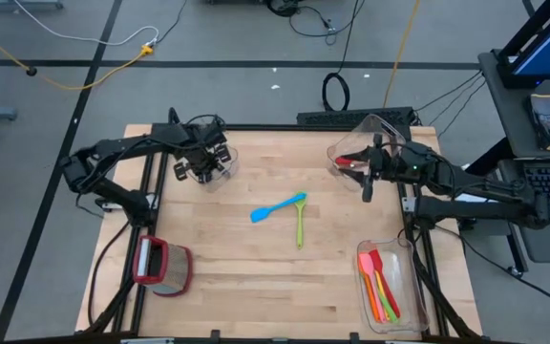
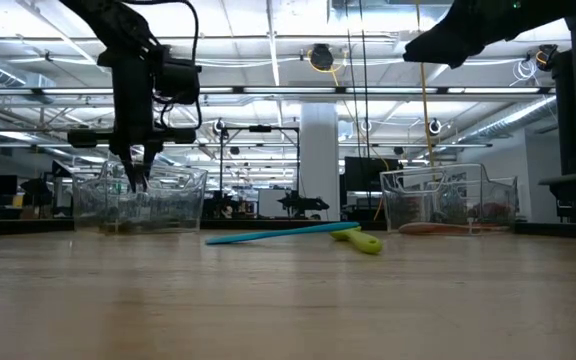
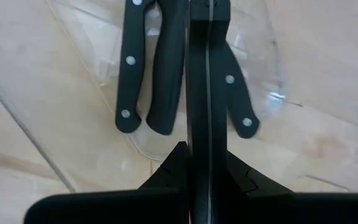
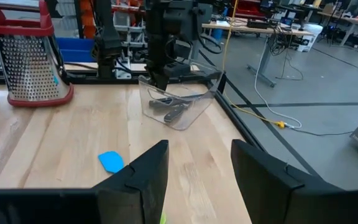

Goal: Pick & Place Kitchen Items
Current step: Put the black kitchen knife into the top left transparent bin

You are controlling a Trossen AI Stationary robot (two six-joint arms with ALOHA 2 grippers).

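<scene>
Left gripper [image 1: 201,164] fingers shut on a black knife, above binned knives [image 3: 160,74]; right gripper [image 4: 197,168] fingers parted, empty; descending shut risks jabbing the knives.

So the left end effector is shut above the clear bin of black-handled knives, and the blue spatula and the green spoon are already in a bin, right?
Not quite: the high view shows the blue spatula and green spoon lying on the bare wooden table, mid-table. The rest holds.
</scene>
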